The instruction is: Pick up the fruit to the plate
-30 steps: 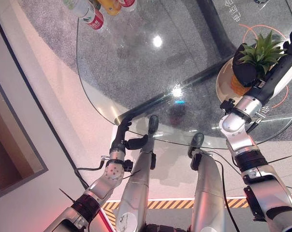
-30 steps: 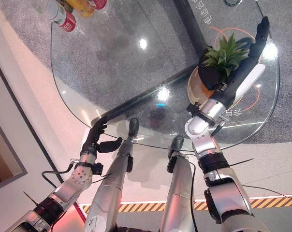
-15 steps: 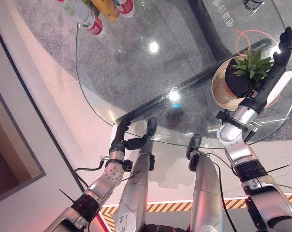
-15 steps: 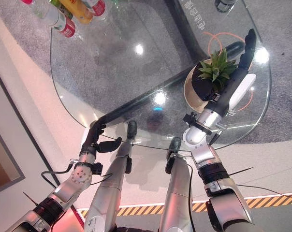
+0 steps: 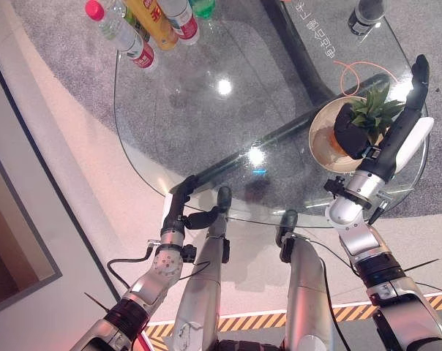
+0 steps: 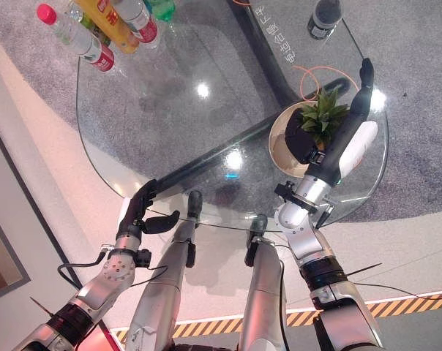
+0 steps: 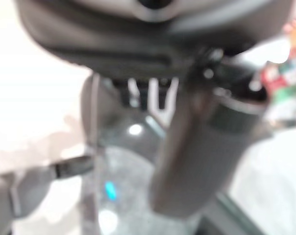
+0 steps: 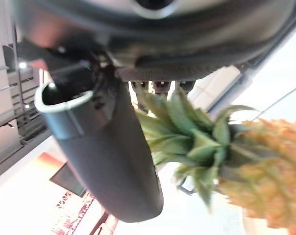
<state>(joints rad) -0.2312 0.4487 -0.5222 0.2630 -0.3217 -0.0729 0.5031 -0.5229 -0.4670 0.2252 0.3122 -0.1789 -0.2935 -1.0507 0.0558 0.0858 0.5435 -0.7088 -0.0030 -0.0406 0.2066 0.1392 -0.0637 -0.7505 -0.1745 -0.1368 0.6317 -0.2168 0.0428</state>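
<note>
A round glass bench (image 5: 206, 110) stood over grey speckled floor (image 5: 53, 44), bottles (image 5: 151, 22) at upper left. At right, the pineapple (image 5: 360, 124) lay on the plate (image 5: 320, 135), the right robot hand (image 5: 400, 121) extended straight beside it. The left robot hand (image 5: 178, 212) rested open at the near rim. The right wrist view showed the pineapple's orange skin (image 8: 265, 176).

One pineapple (image 5: 356, 124), one plate (image 5: 320, 142), one glass table (image 5: 206, 110), five bottles (image 5: 159, 18) at its far edge, one dark can (image 5: 367, 11).
</note>
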